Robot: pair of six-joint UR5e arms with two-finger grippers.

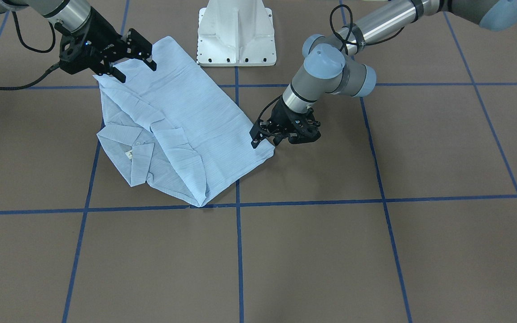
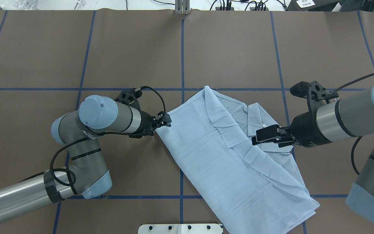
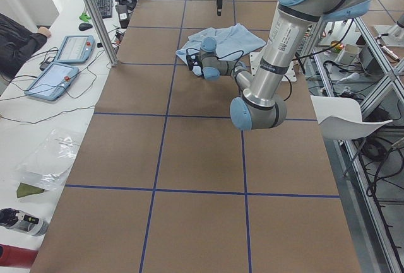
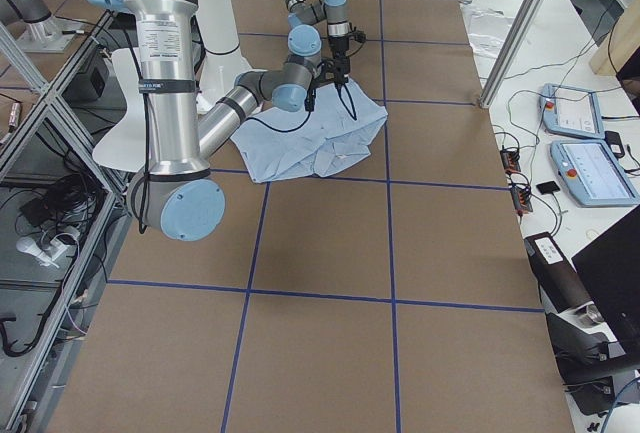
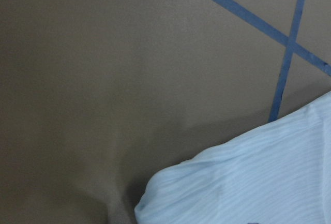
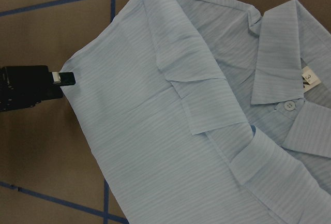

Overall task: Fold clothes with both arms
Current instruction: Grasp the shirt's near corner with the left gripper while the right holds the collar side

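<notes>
The thin pale blue striped shirt (image 1: 182,121) lies part-folded on the brown, blue-taped desk (image 1: 375,251). The right claw (image 1: 137,72) hangs spread above one edge. The left claw (image 1: 265,140) meets the hem corner, though I cannot tell if it pinches. Next, likely, the left grips to fold across.

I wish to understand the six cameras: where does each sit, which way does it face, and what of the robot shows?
Front-facing: across the table, facing the pedestal; shows shirt, left arm, right arm.
Overhead: behind the arms, looking forward and down; both arms.
Exterior left: table's end; left arm near.
Exterior right: opposite end; right arm near.
Left wrist: down on a shirt corner; nothing of the robot shows.
Right wrist: down on the collar; the left arm's fingers show.
Shared: front-facing and overhead both show shirt and both arms.
</notes>
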